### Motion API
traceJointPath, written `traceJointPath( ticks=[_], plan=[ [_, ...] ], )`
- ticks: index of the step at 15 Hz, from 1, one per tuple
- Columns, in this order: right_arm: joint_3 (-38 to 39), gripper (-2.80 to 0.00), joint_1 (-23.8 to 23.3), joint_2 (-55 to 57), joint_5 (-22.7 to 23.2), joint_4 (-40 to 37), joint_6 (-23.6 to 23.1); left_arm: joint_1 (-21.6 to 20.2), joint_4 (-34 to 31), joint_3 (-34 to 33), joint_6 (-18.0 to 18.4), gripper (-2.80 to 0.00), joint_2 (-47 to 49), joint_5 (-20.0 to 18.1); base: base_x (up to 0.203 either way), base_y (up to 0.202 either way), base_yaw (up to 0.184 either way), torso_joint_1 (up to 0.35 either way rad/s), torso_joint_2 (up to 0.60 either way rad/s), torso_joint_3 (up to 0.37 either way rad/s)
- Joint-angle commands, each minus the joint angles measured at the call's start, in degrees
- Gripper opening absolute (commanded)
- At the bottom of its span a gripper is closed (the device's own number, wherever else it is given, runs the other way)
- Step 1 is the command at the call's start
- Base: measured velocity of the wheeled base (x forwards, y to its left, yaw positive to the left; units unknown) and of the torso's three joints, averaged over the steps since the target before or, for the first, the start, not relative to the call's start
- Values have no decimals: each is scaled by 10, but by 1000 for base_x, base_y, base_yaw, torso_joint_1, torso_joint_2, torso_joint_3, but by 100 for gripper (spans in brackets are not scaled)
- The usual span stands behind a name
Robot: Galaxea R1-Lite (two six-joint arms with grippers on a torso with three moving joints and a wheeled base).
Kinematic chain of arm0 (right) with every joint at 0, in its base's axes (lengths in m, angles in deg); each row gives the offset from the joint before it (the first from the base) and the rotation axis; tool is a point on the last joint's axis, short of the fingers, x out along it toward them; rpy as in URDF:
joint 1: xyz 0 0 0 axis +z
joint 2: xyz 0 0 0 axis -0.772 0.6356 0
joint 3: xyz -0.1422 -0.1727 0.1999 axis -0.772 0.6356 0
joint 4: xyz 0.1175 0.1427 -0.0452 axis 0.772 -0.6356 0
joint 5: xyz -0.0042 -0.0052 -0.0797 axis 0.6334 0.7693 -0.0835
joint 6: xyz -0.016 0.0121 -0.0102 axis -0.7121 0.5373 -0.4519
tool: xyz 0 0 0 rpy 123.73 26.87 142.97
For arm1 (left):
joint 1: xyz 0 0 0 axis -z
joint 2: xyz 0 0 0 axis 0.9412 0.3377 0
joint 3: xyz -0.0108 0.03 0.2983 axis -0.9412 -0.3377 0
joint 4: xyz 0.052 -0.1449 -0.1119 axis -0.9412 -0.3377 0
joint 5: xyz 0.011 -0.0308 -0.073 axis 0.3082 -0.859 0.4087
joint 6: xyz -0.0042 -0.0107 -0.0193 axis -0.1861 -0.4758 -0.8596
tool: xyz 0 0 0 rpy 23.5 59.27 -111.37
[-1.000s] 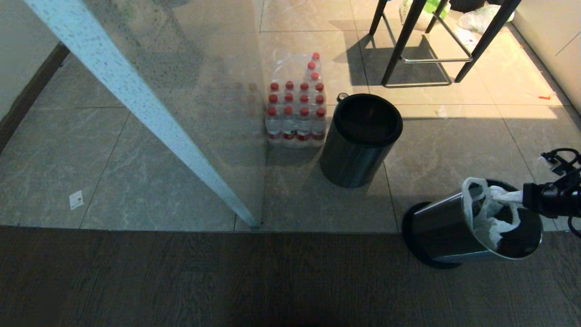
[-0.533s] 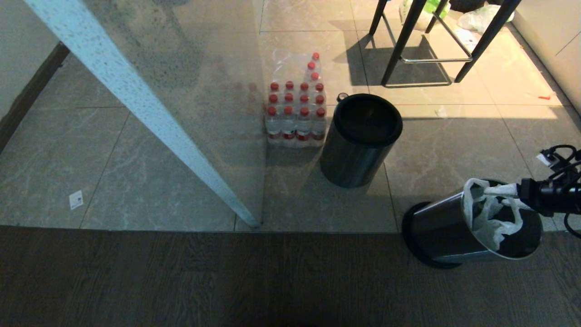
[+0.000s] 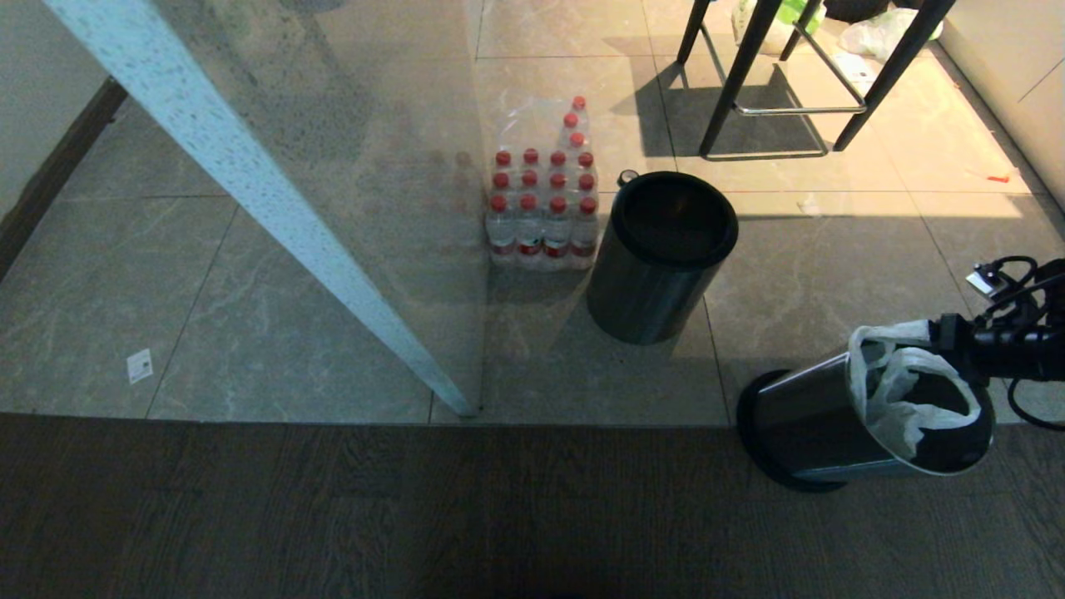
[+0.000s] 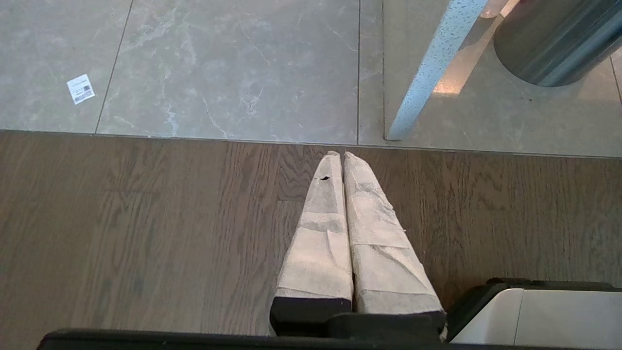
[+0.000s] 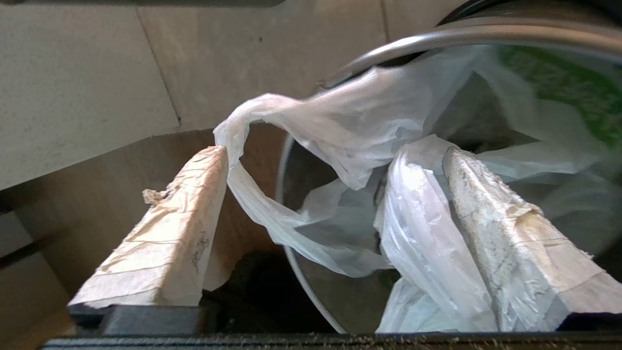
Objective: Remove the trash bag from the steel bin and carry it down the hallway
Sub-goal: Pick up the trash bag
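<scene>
Right gripper (image 3: 938, 334) reaches in from the right edge of the head view, its black arm lying almost level, its tip at the far rim of the steel bin (image 3: 811, 424). The right wrist view shows what the head view cannot: the two tape-wrapped fingers (image 5: 165, 233) stand wide apart, and one loop handle of the trash bag (image 5: 369, 146) hangs across the gap between them, touching the inner side of both fingers but not pinched by them. The same view also shows green print on the far wall of the bag. The head view gives the wider floor: the bin stands upright but is seen at a slant, its black base toward the left and its open mouth up and to the right, so its long axis looks slantwise; it sits where the dark wood floor (image 3: 374, 507) meets the grey tiles (image 3: 266, 333). The bag (image 3: 894, 399) lines the mouth, its handles lifted over the far rim. Further in on the tiles stand a second dark bin (image 3: 657, 258), upright, and just beside it a wrapped pack of bottles (image 3: 542, 208) with red caps. The left gripper (image 4: 340, 160) appears only in its own view, fingers pressed together with nothing between them, over the wood floor close to the tile edge.
</scene>
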Motion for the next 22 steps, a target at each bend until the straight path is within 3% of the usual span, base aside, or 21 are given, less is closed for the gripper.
traceJointPath(
  ticks=[1,11,14,15,22],
  plan=[
    [-1,0,8,7,4,2,0,0,0,0,0,-280,0,0,0,0,0,0,0,0],
    [-21,0,25,35,-3,15,-8,0,0,0,0,-280,0,0,0,0,0,0,0,0],
    [-35,0,26,50,-40,20,-24,0,0,0,0,-280,0,0,0,0,0,0,0,0],
    [-35,-280,25,50,-40,19,-27,0,0,0,0,-280,0,0,0,0,0,0,0,0],
    [-25,-280,17,27,-43,15,-30,0,0,0,0,-280,0,0,0,0,0,0,0,0]
  ],
)
